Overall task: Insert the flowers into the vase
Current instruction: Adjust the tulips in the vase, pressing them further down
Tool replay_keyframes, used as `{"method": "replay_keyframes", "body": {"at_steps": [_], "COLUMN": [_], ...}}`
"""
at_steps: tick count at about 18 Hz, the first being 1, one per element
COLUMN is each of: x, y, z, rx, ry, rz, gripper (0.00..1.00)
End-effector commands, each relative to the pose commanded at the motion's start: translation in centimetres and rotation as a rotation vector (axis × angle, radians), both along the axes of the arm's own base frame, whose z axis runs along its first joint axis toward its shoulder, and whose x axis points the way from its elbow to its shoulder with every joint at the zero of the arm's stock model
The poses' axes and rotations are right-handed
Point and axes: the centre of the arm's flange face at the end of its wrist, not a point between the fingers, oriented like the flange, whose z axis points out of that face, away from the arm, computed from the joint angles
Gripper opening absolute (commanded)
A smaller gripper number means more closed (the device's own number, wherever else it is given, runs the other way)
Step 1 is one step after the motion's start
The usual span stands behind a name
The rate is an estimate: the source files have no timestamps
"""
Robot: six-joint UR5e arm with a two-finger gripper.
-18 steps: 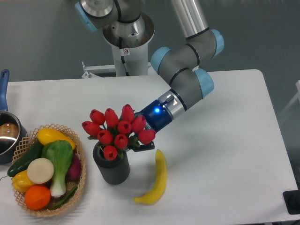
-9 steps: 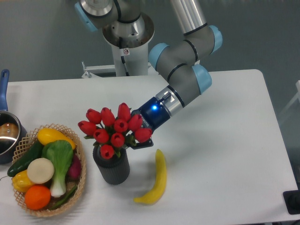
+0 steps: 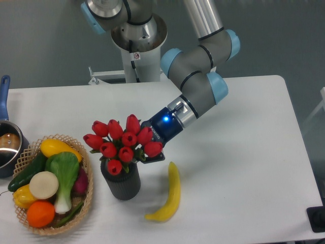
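Observation:
The flowers [image 3: 121,144], a bunch of red closed tulip heads with dark green leaves, hang right over the mouth of the vase [image 3: 122,183], a dark grey ribbed cylinder on the white table. Their lowest heads overlap the vase's rim, and the stems are hidden behind the heads. My gripper [image 3: 146,152] reaches in from the right at a slant and is shut on the flowers at their right side; its fingers are mostly covered by the heads.
A yellow banana [image 3: 170,194] lies just right of the vase. A woven basket [image 3: 87,193] of vegetables stands to the left, close to the vase. A pot with a blue handle [image 3: 6,142] sits at the left edge.
The gripper and the flowers have shifted a little to the left, bringing the bunch more squarely over the vase. The vase, banana and basket have not moved.

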Motion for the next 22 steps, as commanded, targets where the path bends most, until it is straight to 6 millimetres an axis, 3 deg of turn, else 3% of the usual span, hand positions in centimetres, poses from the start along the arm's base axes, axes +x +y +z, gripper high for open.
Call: {"method": "replay_keyframes", "body": {"at_steps": [2, 7, 10, 15, 18, 22], "x": [-0.1, 0.0, -0.1, -0.1, -0.2, -1.1], "y": [0.1, 0.1, 0.2, 0.3, 0.3, 0.7], "z": [0.1, 0.0, 0.2, 0.2, 0.4, 1.8], "rx": [0.003, 0.003, 0.006, 0.003, 0.004, -0.029], "ry": [0.0, 0.0, 0.004, 0.009, 0.013, 0.091], "rz": [0.0, -0.002, -0.002, -0.003, -0.003, 0.0], "gripper": [0.48, 0.52, 0.62, 0.64, 0.78, 0.83]}}
